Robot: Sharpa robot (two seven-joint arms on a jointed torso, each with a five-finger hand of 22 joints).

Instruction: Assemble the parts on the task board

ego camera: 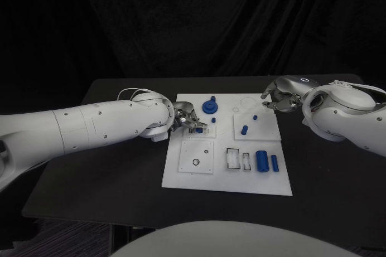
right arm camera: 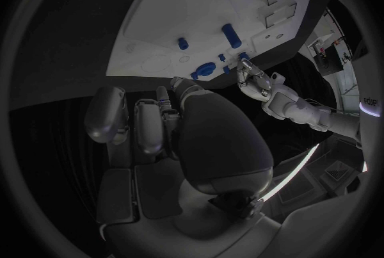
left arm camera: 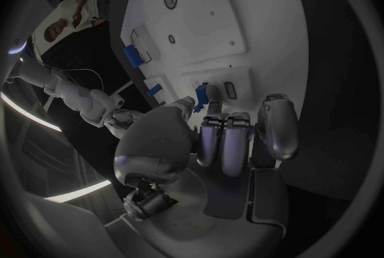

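Note:
The white task board (ego camera: 225, 176) lies in the middle of the black table. My left hand (ego camera: 187, 121) hovers over the board's left part and pinches a small blue part (left arm camera: 203, 93) between thumb and finger, just above a small oblong plate (ego camera: 199, 133). My right hand (ego camera: 280, 99) hangs at the board's far right corner with its fingers (right arm camera: 149, 125) curled in and nothing in them. On the board stand a round blue piece with a peg (ego camera: 211, 105), two small blue pegs (ego camera: 213, 120) (ego camera: 255, 117) and a short blue piece (ego camera: 244, 129).
A thick blue cylinder (ego camera: 261, 159) and a thinner one (ego camera: 275, 163) lie at the board's near right, beside open rectangular slots (ego camera: 233, 158). A square plate with round holes (ego camera: 196, 156) sits at the near left. Black table surface (ego camera: 112, 184) surrounds the board.

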